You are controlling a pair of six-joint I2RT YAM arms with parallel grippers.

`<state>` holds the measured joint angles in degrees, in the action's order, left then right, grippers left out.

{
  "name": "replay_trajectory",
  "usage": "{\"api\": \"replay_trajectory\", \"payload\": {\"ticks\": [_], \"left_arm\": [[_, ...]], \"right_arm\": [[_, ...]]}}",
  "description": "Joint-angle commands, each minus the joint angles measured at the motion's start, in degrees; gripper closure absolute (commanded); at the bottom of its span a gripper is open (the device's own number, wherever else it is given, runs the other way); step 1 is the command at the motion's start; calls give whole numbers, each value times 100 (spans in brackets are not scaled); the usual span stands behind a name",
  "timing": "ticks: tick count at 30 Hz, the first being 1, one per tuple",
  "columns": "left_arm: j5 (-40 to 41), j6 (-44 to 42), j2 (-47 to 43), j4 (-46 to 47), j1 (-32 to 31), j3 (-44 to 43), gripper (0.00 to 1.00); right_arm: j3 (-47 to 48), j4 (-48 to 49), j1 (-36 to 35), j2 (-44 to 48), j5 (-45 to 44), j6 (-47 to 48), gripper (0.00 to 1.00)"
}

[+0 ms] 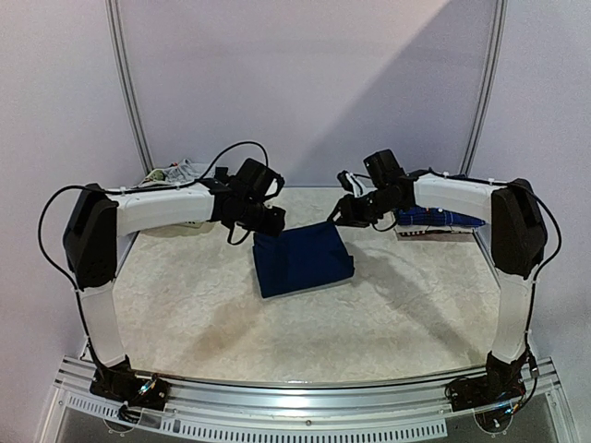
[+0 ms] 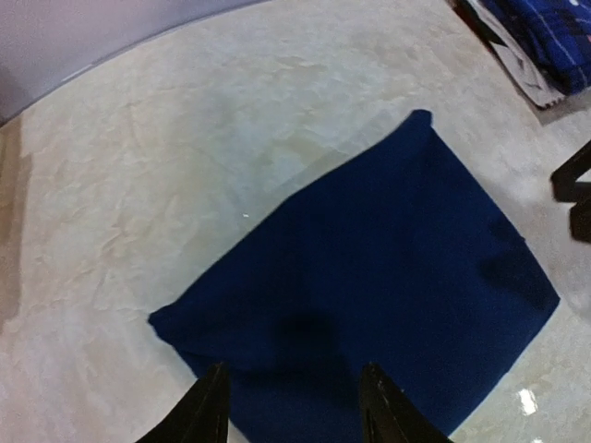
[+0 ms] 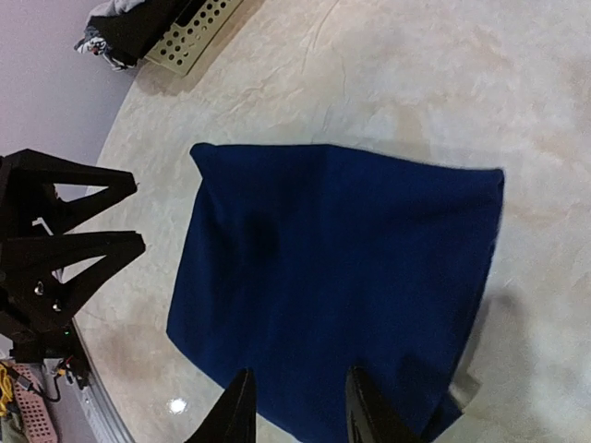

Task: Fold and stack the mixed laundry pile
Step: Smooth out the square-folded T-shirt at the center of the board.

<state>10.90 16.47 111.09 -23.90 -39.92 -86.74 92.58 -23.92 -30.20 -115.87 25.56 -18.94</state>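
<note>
Marbled tabletop (image 1: pixel 185 314) spreads under both arms, each reaching inward with its wrist angled down. Jaws partly apart and holding nothing, the left gripper (image 2: pixel 294 369) and right gripper (image 3: pixel 300 371) hang over the folded navy garment (image 1: pixel 303 258), which lies just beneath and between them.

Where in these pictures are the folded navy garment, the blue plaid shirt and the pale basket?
folded navy garment (image 1: pixel 305 258): top external view, middle of its upper face.
blue plaid shirt (image 2: pixel 549 37): left wrist view, blue fabric near the top right corner.
pale basket (image 3: pixel 194 32): right wrist view, its perforated wall.
</note>
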Motion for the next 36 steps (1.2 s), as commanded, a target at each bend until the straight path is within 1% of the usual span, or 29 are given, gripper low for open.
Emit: {"api": "replay_trajectory", "payload": {"ticks": [1,6,11,18,22,25,29,32,36], "left_arm": [[-878,-122,386,388,-41,-102,53],[-743,-163,720,384,-2,-144,54],[-455,-113,1058,488,152,-49,55],[338,325,1248,706,487,343,55],[696,459,1202,862,625,539,55],[909,539,1054,690,595,555,55],[1104,588,564,661,366,789,51],[1292,550,159,472,96,838,50],[1274,478,-256,306,-322,908,50]], "right_arm": [[-475,662,-98,-116,862,-146,68],[-828,756,-95,-391,755,-98,71],[-1264,852,-79,-519,518,-49,71],[-1839,893,-66,-468,188,-155,71],[-2005,774,-189,-195,-54,-335,70],[-1951,585,-275,101,-103,-296,66],[-1628,448,-282,380,51,-239,59],[-1127,229,-277,371,79,-122,53],[-350,41,-143,45,386,-6,52]]}}
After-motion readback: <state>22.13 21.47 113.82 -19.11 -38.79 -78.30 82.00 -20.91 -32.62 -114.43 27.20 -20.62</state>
